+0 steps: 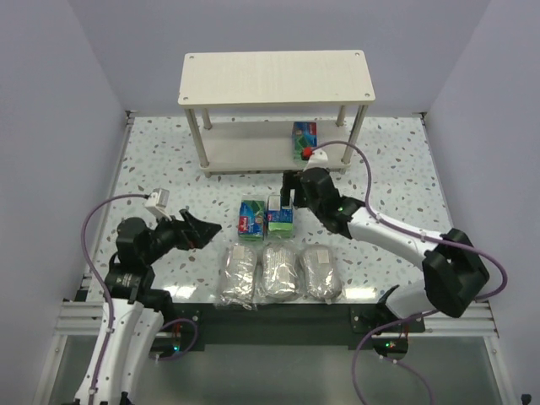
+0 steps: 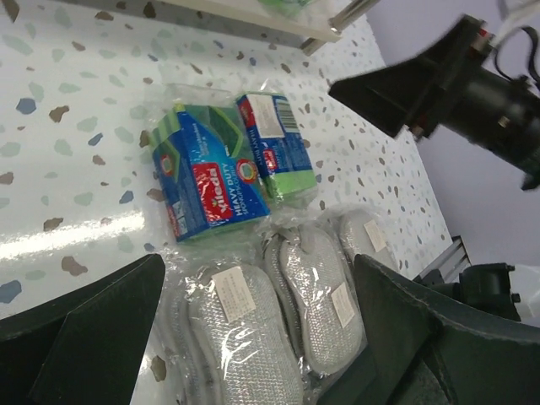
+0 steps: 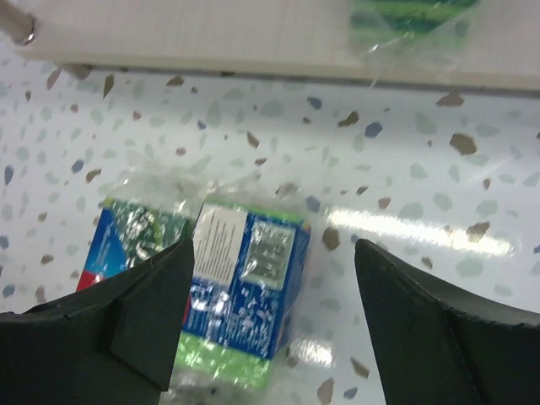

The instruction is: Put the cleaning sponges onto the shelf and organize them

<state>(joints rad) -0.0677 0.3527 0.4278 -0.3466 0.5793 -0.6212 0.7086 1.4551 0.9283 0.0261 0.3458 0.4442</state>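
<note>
The right claw (image 1: pixel 288 192) hangs with its fingers spread wide, gripping nothing. Directly beneath it, between the two fingers in the right wrist view, stands a sponge pack (image 3: pixel 245 287) with a white label, on the speckled worktop (image 1: pixel 160 160). Whether the left finger touches its wrapper I cannot tell; the right finger is clear of it. Touching that pack, on the claw's left, is the Vileda sponge pack (image 1: pixel 251 218). Beyond the claw, on the lower tier of the shelf (image 1: pixel 276 78) at its right end, sits a third sponge pack (image 1: pixel 305 139), its clear wrap hanging over the board's edge. Nearer the arm bases than the claw, three grey scourer bundles (image 1: pixel 280 272) in clear plastic lie side by side in a row, just beside the two packs.

The left claw (image 1: pixel 201 232) is also wide apart and empty, hovering to the left of the Vileda pack and aimed at the packs and bundles.
</note>
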